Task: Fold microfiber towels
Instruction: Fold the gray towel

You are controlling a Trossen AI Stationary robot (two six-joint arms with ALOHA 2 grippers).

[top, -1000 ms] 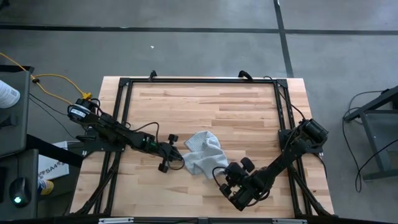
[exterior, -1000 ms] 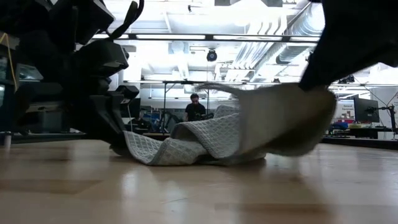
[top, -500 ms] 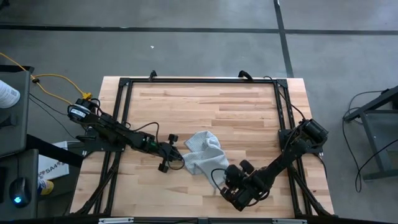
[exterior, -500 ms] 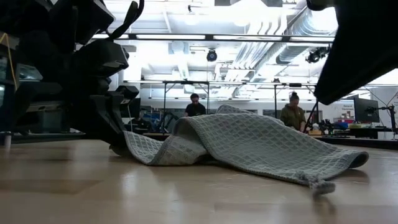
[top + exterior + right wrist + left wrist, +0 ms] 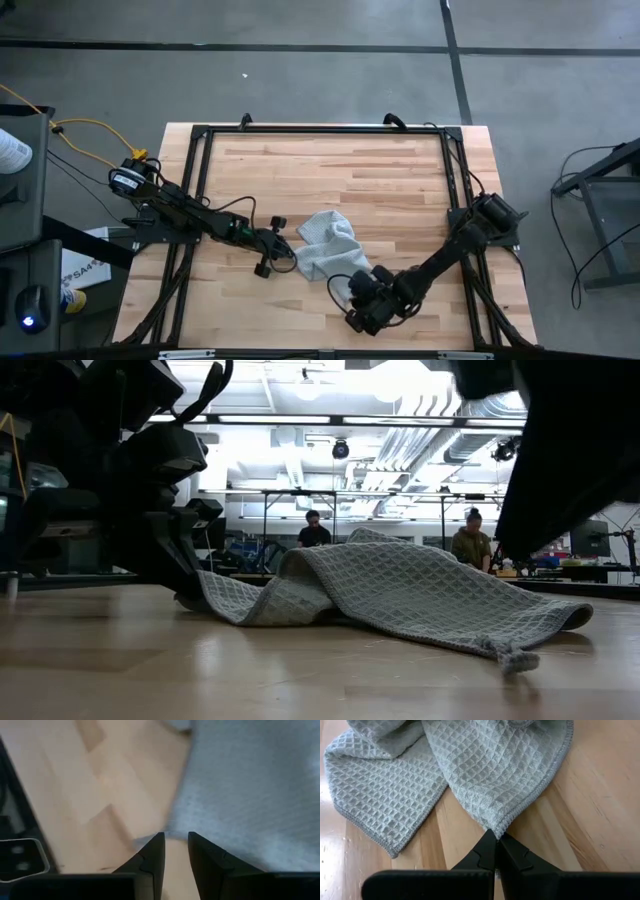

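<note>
Between both grippers: rumpled grey waffle-weave towel (image 5: 322,248), corner pinched by left gripper (image 5: 496,837); just beyond right gripper (image 5: 175,845), parted, empty.

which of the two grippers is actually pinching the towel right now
The left gripper: its fingers are shut on a corner of the towel. The right gripper is open, its fingers parted above the wood by the towel's edge, holding nothing.

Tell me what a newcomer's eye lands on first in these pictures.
The crumpled grey towel heaped near the middle of the wooden table. The left hand is shut on one towel corner at its left edge. The right hand, open with nothing in it, hangs over the towel's lower right side.
</note>
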